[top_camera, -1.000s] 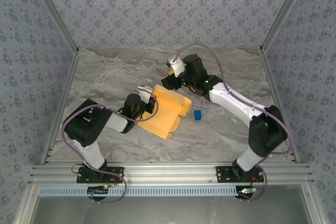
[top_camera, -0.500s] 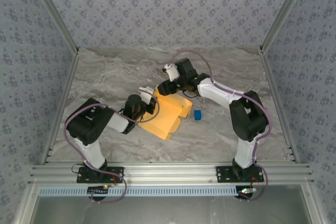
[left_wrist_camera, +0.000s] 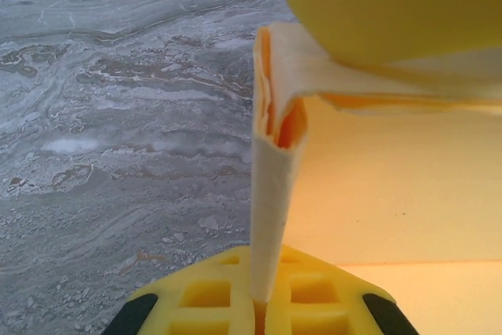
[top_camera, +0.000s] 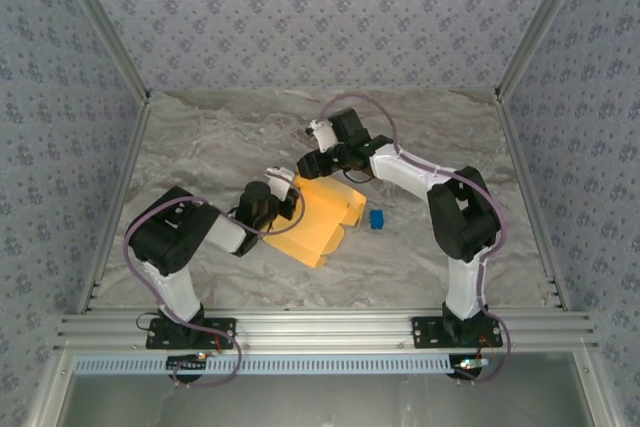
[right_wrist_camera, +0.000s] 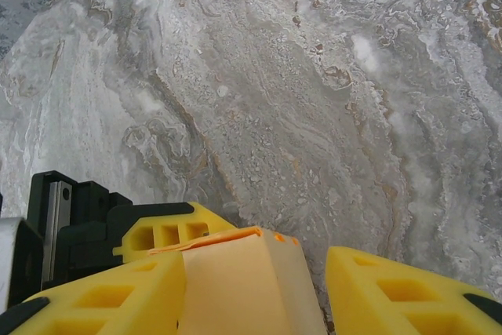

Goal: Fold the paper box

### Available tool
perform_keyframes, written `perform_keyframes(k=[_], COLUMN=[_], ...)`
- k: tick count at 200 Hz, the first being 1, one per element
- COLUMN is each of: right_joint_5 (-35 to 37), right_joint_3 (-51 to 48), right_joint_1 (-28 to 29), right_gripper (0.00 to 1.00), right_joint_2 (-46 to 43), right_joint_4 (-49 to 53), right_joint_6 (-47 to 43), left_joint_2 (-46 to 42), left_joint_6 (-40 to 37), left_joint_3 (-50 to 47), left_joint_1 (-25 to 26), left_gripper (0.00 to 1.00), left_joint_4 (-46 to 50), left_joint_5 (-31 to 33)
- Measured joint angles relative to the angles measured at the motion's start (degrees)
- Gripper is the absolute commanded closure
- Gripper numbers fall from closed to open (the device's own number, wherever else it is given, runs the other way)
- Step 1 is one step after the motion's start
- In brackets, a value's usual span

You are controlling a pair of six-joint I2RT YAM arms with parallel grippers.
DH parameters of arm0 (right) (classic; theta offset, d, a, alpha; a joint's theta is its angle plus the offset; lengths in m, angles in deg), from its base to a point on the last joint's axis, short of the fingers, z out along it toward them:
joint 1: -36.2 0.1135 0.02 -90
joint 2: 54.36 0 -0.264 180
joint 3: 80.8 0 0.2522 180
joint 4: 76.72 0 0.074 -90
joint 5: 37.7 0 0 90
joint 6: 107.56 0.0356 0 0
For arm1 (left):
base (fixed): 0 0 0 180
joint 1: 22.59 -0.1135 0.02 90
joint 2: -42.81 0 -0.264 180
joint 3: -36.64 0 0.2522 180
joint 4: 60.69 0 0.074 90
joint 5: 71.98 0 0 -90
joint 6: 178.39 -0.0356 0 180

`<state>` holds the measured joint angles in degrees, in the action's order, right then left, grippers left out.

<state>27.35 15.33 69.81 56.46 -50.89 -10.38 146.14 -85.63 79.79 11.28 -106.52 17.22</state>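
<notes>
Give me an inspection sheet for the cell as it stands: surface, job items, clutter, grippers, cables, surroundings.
Surface: marbled tabletop, no spills seen.
Job's things: paper box, yellow-orange, partly folded, lying mid-table.
Clutter: small blue block, right of the box and apart from it.
Grippers: left gripper shut on the box's folded left edge; right gripper has its jaws apart on either side of the far edge, contact unclear.
Cables: purple-grey cable looped along each arm; no snag seen.
Surroundings: patterned walls; aluminium rail at the near edge.
</notes>
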Motion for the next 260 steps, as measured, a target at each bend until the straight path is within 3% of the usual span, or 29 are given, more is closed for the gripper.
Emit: perform_keyframes(k=[159,209,260], right_joint_5=[1.6,4.74,11.37], right_joint_3=[1.55,-3.69,-14.91], right_joint_1=[-1.29,-4.31,-2.91], right_gripper=[0.48,0.46,0.4], right_joint_2=[-0.04,-12.28,-26.34], right_joint_4=[3.78,4.07,6.86], right_joint_6=[0.15,0.83,5.57], left_joint_2=[0.09,0.09,-1.09], left_joint_6=[-0.39,0.02,4.44], left_joint_3=[-0.22,-0.22,-0.22], left_joint_1=[0.44,0.44,1.49], left_gripper=[0.96,0.97,0.99], left_joint_4=[0.33,-0.52,1.62], left_joint_5=[-0.09,0.5,6.49])
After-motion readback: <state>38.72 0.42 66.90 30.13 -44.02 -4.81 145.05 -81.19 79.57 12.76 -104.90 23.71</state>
